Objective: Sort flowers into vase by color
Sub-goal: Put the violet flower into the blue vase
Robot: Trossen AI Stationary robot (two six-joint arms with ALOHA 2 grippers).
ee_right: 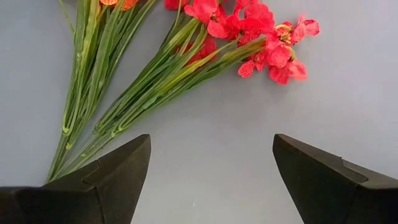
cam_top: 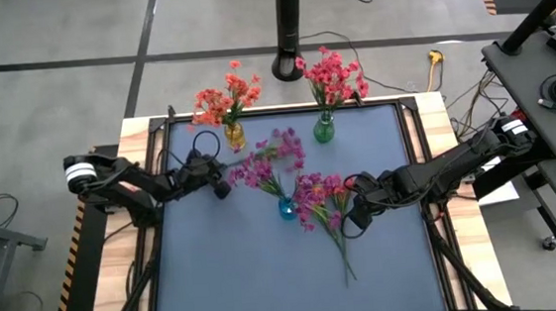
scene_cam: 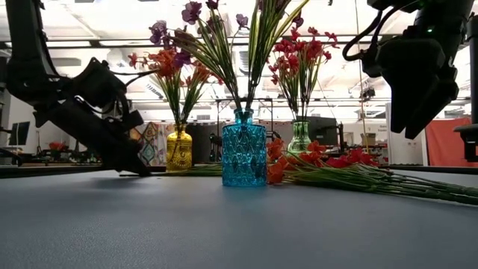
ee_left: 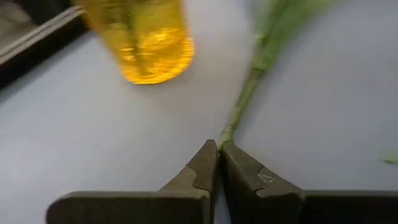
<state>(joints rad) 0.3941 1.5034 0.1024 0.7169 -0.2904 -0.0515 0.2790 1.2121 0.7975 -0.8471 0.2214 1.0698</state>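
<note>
- High view: the left gripper [cam_top: 223, 187] sits near the table's [cam_top: 268, 285] far-left part, just in front of the yellow vase [cam_top: 234, 135], at the stem end of a purple sprig [cam_top: 273, 154] lying on the mat. The blue vase [cam_top: 287, 209] stands mid-table with purple flowers in it; the green vase [cam_top: 324, 130] at the far edge holds pink ones. The right gripper [cam_top: 354, 214] hovers by the loose bunch [cam_top: 322, 204] right of the blue vase.
- Low view: the left gripper [scene_cam: 138, 168] is down at the table surface beside the yellow vase [scene_cam: 178, 148]; the right gripper [scene_cam: 418, 82] hangs well above the loose bunch [scene_cam: 351, 173].
- Left wrist view: the fingers [ee_left: 205, 168] are pressed together on the very tip of the stem [ee_left: 244, 102]. I judge this grip thin; lift slowly and watch for the stem slipping or swinging into the yellow vase [ee_left: 146, 43].
- Right wrist view: the fingers [ee_right: 112, 171] stand wide apart over green stems [ee_right: 124, 93] and red blossoms [ee_right: 261, 34], touching nothing.
- Step in hand: carry the purple sprig to the blue vase, stem downward.
</note>
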